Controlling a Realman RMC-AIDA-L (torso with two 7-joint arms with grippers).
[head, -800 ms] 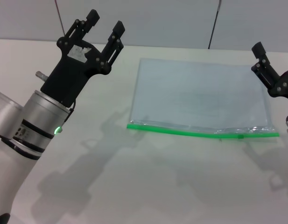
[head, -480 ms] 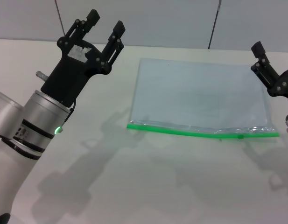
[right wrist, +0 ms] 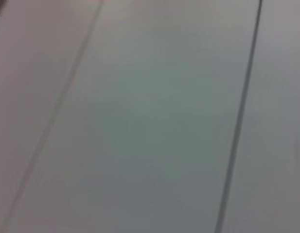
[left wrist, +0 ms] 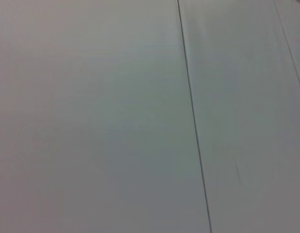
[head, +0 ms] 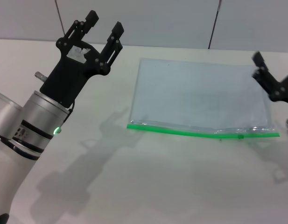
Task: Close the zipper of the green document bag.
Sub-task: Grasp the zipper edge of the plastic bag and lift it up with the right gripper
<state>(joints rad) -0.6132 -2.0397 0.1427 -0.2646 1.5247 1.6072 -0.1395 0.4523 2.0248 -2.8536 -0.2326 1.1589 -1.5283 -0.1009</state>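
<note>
The table carries 1 flat thing, the bag, lying a little right of its middle with the zipper along the edge nearest the robot. The bag looks light, thin and floppy, a slick film that would likely skate across the table if pushed from 1 end only. The wrinkled patch just behind the zipper's right part suggests the mouth is not sealed there. The slider sits on the zipper toward its right end, small and probably fiddly to pinch. My guess is that 1 gripper should pin the bag near a zipper end while the other takes the slider.

The left gripper hangs well left of the bag, raised above the table, its 2 fingers partly open with nothing between them. The right gripper is at the bag's far right corner, mostly out of frame, and I cannot tell how its fingers stand.

Against 0.8 s ago, the right gripper has shifted slightly right and down; the left gripper and bag are unchanged.
</note>
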